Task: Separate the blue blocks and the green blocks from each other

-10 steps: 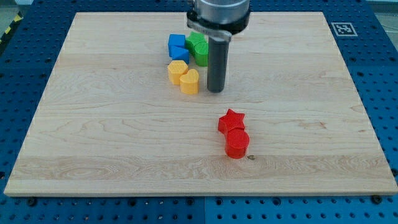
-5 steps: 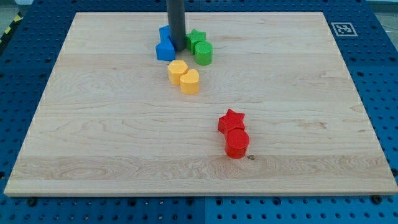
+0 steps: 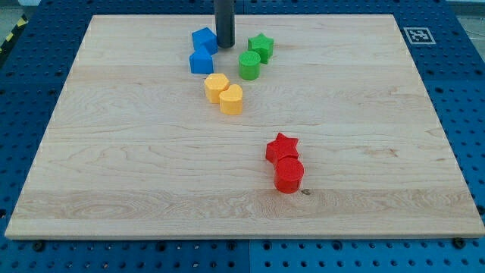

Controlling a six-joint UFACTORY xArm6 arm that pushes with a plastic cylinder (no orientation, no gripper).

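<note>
The table (image 3: 114, 174) is a pale wooden board lying on a blue perforated base (image 3: 466, 98), with a small black-and-white marker tag (image 3: 416, 35) at the board's far corner to the view's right of my tip.

The end effector is only a straight dark rod, so nothing opens, closes or grasps. My tip (image 3: 225, 45) rests on the board near the view's top, in the gap between the blue and green blocks. Just to its view's left sits the upper blue block (image 3: 204, 39), so close that I cannot tell whether they touch. The second blue block (image 3: 201, 61) lies below and to the tip's left, touching the first (the two form a tight pair).

To the tip's right, the green star (image 3: 261, 47) stands a little apart from it, and the green cylinder-like block (image 3: 248, 65) sits below and right of the tip, just beside the star.

Further toward the view's bottom from the tip, two yellow blocks are pressed together: one (image 3: 216, 86) above, the other (image 3: 232, 99) below. Well apart, down and right of the tip, a red star (image 3: 282, 147) touches a red cylinder (image 3: 289, 174).
</note>
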